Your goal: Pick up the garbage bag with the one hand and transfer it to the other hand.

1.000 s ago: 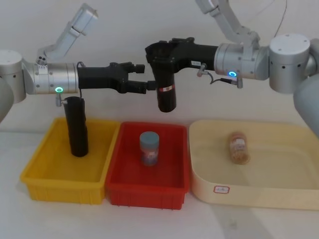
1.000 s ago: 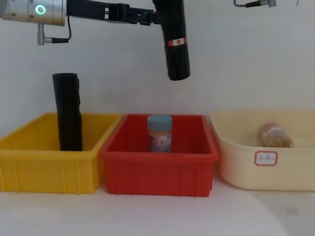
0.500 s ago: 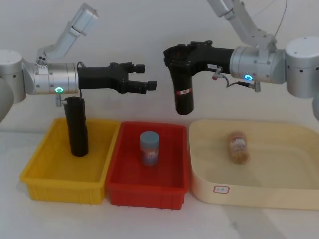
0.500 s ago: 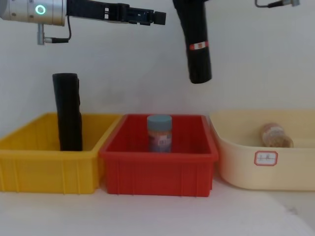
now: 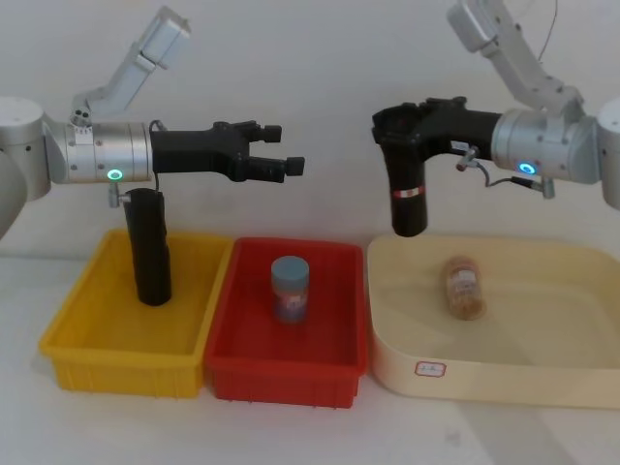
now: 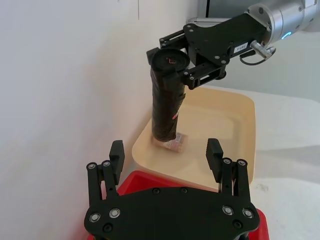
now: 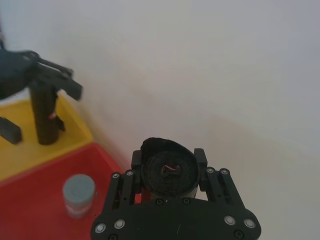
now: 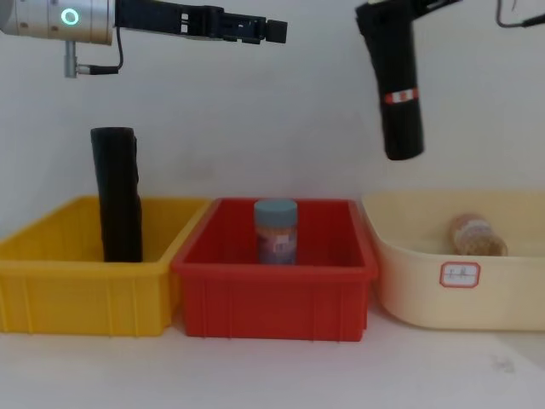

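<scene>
The garbage bag (image 5: 408, 200) is a black roll with a red-and-white band, hanging upright in the air above the far-left part of the cream tub (image 5: 484, 373). My right gripper (image 5: 399, 126) is shut on its top end; the roll's end face (image 7: 169, 172) sits between the two fingers in the right wrist view. In the chest view the roll (image 8: 398, 94) hangs from the right gripper (image 8: 383, 13). My left gripper (image 5: 286, 167) is held level above the red bin, open and empty, well to the left of the roll (image 6: 165, 107). Its fingers (image 6: 117, 152) are spread wide.
A second black roll (image 5: 150, 247) stands upright in the yellow bin (image 5: 116, 363). The red bin (image 5: 286, 373) holds a blue-capped jar (image 5: 290, 288). A jar (image 5: 465, 286) lies on its side in the cream tub. A white wall stands close behind the bins.
My right gripper has carried the roll rightward, from beside the left gripper's fingertips to above the cream tub. The left gripper has stayed where it was, open.
</scene>
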